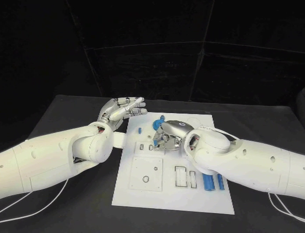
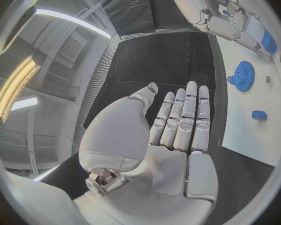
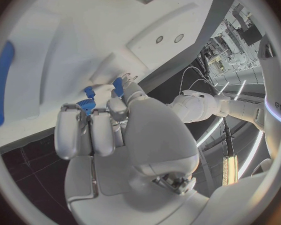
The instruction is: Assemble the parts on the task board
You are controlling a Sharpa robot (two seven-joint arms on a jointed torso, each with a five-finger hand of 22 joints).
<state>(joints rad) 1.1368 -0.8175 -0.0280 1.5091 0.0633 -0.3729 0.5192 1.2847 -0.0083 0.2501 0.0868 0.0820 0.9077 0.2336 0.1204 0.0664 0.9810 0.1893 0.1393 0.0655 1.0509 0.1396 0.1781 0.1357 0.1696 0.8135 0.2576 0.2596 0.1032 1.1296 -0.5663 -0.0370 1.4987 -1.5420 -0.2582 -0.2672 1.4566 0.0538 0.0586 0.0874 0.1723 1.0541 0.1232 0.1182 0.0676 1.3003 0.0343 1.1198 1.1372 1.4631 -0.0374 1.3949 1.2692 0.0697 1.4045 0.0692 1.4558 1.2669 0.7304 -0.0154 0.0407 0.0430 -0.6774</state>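
Note:
The white task board (image 1: 172,194) lies mid-table. My right hand (image 1: 168,136) is low over its far half with the fingers curled down. In the right wrist view the fingertips (image 3: 84,127) close round a small blue block, and two more blue bits (image 3: 118,85) sit just past them. My left hand (image 1: 122,110) hovers beyond the board's far left corner, flat and spread, holding nothing. A blue gear (image 2: 243,76) and a small blue block (image 2: 259,115) lie on the board near it. Two blue cylinders (image 1: 209,182) lie at the board's near right.
Rectangular slots and round recesses (image 1: 184,178) mark the board's near half. Black table (image 1: 68,109) surrounds the board on all sides. White cables (image 1: 26,204) trail from both arms near the front edge.

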